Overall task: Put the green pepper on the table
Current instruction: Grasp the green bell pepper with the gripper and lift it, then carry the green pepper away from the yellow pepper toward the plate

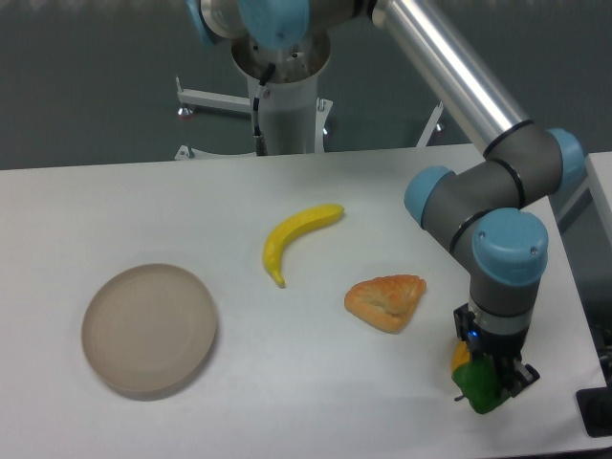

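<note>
The green pepper (pixel 480 390) is small, glossy and dark green, and my gripper (pixel 490 384) is shut on it at the front right of the white table (pixel 287 382). From this angle I cannot tell whether the pepper rests on the tabletop or hangs above it. The arm's wrist (pixel 509 263) stands directly over it, pointing down. A sliver of the yellow pepper (pixel 461 356) shows just behind the gripper, mostly hidden by it.
A croissant-like pastry (pixel 386 300) lies left of the gripper. A banana (pixel 295 235) sits mid-table. A round beige plate (pixel 148 328) lies at the front left. The table's right edge and a dark object (pixel 598 413) are close to the gripper's right.
</note>
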Available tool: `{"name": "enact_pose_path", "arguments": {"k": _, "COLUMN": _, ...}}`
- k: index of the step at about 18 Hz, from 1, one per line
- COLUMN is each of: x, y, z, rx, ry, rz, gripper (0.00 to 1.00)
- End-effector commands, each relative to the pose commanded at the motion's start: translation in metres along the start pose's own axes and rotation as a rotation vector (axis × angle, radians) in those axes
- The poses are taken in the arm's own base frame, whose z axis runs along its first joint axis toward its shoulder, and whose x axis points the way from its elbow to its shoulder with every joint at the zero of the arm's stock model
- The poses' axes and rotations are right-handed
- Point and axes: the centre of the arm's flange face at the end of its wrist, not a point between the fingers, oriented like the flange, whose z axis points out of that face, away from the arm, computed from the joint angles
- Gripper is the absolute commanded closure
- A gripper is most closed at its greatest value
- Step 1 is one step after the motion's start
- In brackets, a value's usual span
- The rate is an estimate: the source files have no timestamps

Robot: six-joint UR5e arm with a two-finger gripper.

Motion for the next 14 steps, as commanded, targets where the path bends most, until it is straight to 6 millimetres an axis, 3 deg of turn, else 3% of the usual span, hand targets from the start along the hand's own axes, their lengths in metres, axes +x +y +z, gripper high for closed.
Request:
{"name": "enact_pose_path", "arguments": {"k": 4, "x": 0.032, "y": -0.032, "z": -0.013, "rx": 0.006, "ry": 0.028, "rz": -0.097, "gripper": 0.65}}
{"name": "enact_pose_path", "arguments": {"k": 6, "x": 0.057, "y": -0.068, "z": -0.019, "rx": 0.012, "ry": 0.045, "rz": -0.184, "gripper": 0.65}}
{"name": "enact_pose_path", "arguments": {"k": 9, "x": 0.075, "y": -0.107, "z": -0.021, "rx": 0.02, "ry": 0.054, "rz": -0.264, "gripper": 0.65}}
{"name": "enact_pose_path", "arguments": {"k": 14, "x": 0.099, "y": -0.152, "z": -0.006, "rx": 0.055, "ry": 0.109, "rz": -0.391, "gripper": 0.65}}
